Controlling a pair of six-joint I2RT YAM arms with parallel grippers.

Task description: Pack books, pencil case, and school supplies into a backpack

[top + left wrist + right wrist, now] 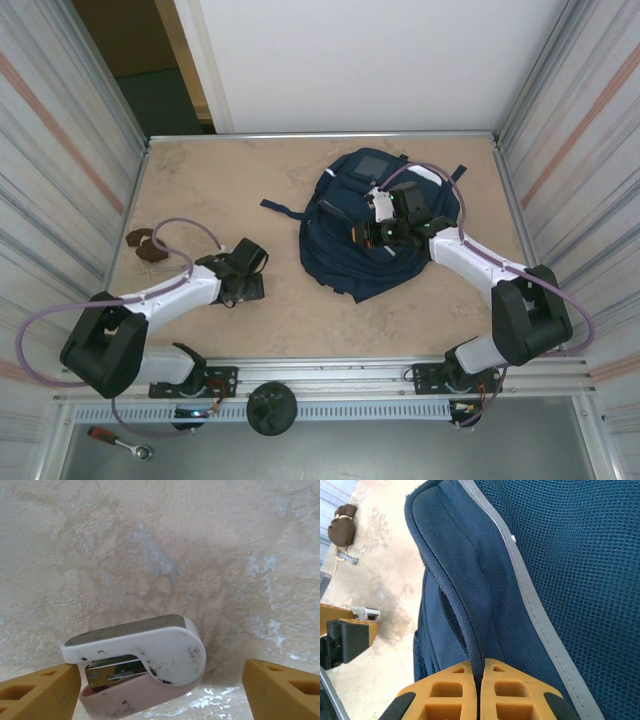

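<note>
A small white-and-pink stapler (150, 655), scuffed with dark marks, lies on the table between the orange fingers (40, 695) of my left gripper (161, 680). That gripper is open, and its left finger sits close to the stapler's mouth end. The navy backpack (335, 250) lies in the middle-right of the table. My right gripper (480, 667) is shut on the backpack's (560, 555) zipper-edge fabric fold (455, 595), over the bag's middle (372, 232). My left gripper (245, 285) is low on the table, left of the bag. The books, pencil case and pens are hidden or out of view.
Brown lumpy pieces (148, 245) lie near the left wall and also appear in the right wrist view (342, 527). A backpack strap (280, 208) trails left from the bag. Ribbed walls close in both sides, and a metal rail (330, 375) runs along the near edge.
</note>
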